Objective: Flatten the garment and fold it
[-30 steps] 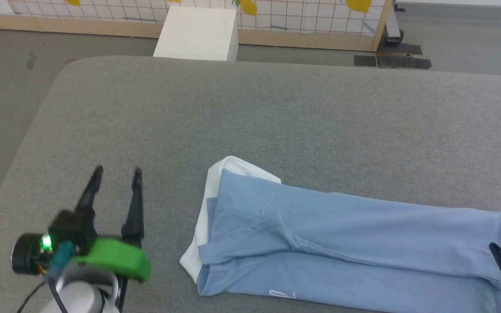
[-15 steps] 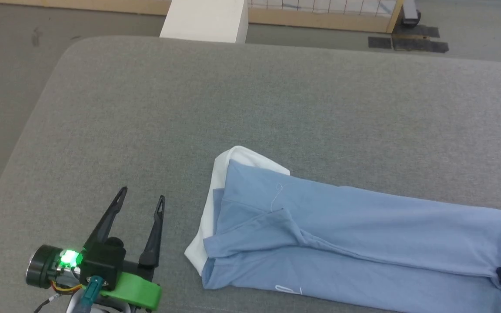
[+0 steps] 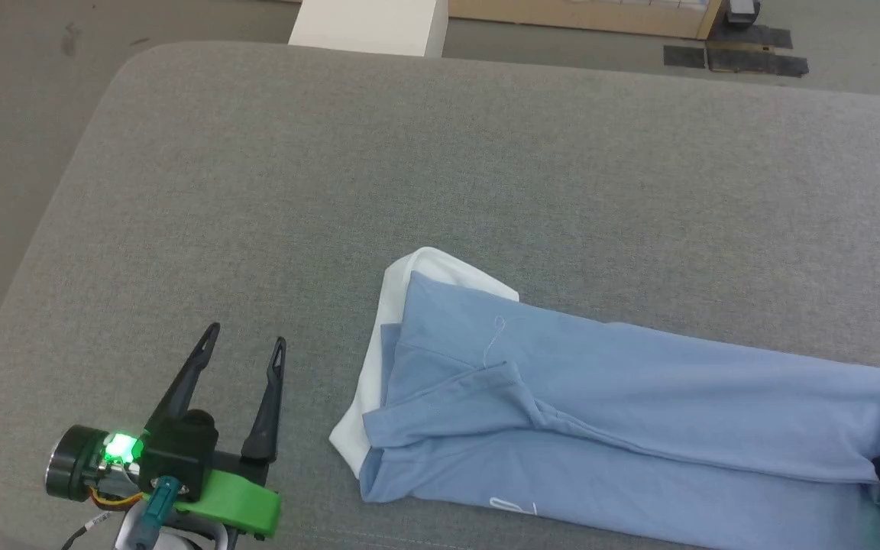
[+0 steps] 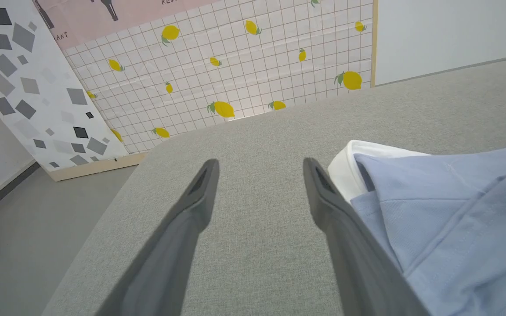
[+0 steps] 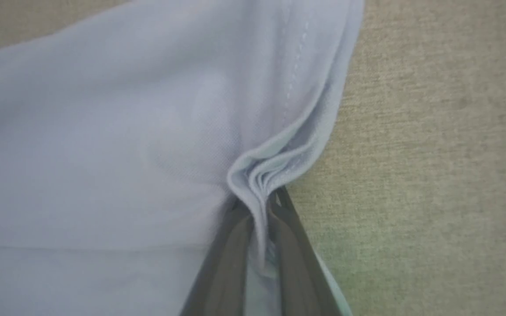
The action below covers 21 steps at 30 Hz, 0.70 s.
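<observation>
A light blue T-shirt [image 3: 623,412] lies on the near right part of a grey fabric-covered table [image 3: 486,168]. It is doubled lengthwise into a long band that runs from the middle of the head view off toward its right edge. At the band's left end the white inside [image 3: 393,305] is turned out from under the blue layers. A sleeve is folded across the top, and a loose pale thread [image 3: 495,342] curls on the cloth. A small white mark [image 3: 512,506] shows near the closest edge.

At the shirt's far right end, the right gripper [image 5: 258,210] has its two dark fingers pressed together on a bunched edge of the cloth. In the right wrist view several stacked layers of hem stand pinched up between the fingers, with bare table just beside them.

The left gripper [image 3: 247,334] sits at the lower left of the head view. Its jaws are spread wide and hold nothing, and its fingers point up the table. A strip of bare table separates it from the shirt's left end. A green light [image 3: 121,447] glows on its wrist, next to a bright green mount [image 3: 234,508].

Beyond the table's far edge stand a white box [image 3: 367,23] and black floor mats [image 3: 738,57]. A lemon-patterned grid panel [image 4: 235,66] appears in the left wrist view.
</observation>
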Available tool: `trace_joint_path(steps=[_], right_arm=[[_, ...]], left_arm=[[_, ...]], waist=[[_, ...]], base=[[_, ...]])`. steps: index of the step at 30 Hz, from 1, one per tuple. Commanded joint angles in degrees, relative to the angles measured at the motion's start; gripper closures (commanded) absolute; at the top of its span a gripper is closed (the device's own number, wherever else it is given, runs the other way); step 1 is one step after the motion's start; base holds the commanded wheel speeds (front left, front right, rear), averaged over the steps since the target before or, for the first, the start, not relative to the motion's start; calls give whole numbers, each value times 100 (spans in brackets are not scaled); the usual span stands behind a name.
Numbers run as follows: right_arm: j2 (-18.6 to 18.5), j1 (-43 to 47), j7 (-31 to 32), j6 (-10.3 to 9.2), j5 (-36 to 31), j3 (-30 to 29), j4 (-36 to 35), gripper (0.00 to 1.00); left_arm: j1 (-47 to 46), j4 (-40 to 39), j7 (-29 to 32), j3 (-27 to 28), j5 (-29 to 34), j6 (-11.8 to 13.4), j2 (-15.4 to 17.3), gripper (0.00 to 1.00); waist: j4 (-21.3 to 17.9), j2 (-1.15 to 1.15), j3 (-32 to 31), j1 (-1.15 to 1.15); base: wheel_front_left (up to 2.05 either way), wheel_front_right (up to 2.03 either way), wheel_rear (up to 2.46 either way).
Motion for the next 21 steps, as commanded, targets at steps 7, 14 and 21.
trace_joint_path(steps=[7, 14, 21], right_arm=[[-254, 7, -230, 45, 6, -85, -5, 100], [-863, -203, -583, 45, -285, -607, 342, 100], [-1167, -225, -646, 45, -184, -347, 604, 100]], left_arm=[[84, 91, -25, 182, 92, -239, -168, 0], [122, 145, -25, 291, 180, -380, -284, 0], [236, 226, -25, 449, 192, -487, -392, 0]], waist=[[-89, 0, -162, 0], [-116, 0, -169, 0], [-164, 0, -345, 0]], base=[[0, 0, 0], [0, 0, 0], [0, 0, 0]])
